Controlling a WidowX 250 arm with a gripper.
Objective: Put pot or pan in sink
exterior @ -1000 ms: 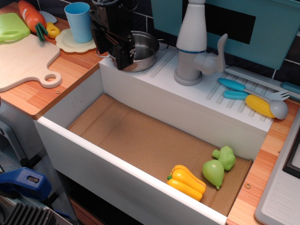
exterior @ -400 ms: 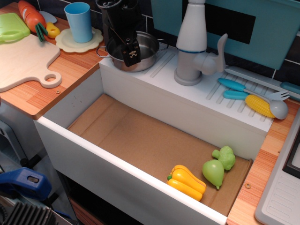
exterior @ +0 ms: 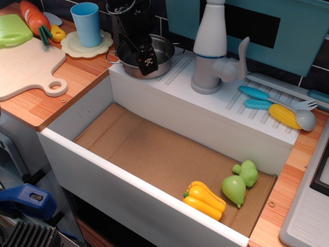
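The small shiny steel pot [exterior: 165, 52] stands on the white grooved draining surface [exterior: 180, 90] at the sink's back left corner, left of the faucet. My black gripper [exterior: 145, 60] points down into the pot, with one finger [exterior: 147, 63] at its front rim. The other finger is hidden behind the arm, so I cannot tell whether the jaws are open or shut. The sink [exterior: 97, 172] is the large white basin with a brown floor, in front of and below the pot.
A yellow pepper [exterior: 204, 199], a green pear [exterior: 234, 189] and another green toy [exterior: 248, 172] lie in the sink's right end. The white faucet [exterior: 211, 46] stands right of the pot. A blue cup [exterior: 86, 23] and a cutting board [exterior: 25, 67] are at left. Corn [exterior: 284, 116] and utensils [exterior: 257, 98] lie at right.
My gripper has turned about its axis and shifted slightly right. The pot has not moved.
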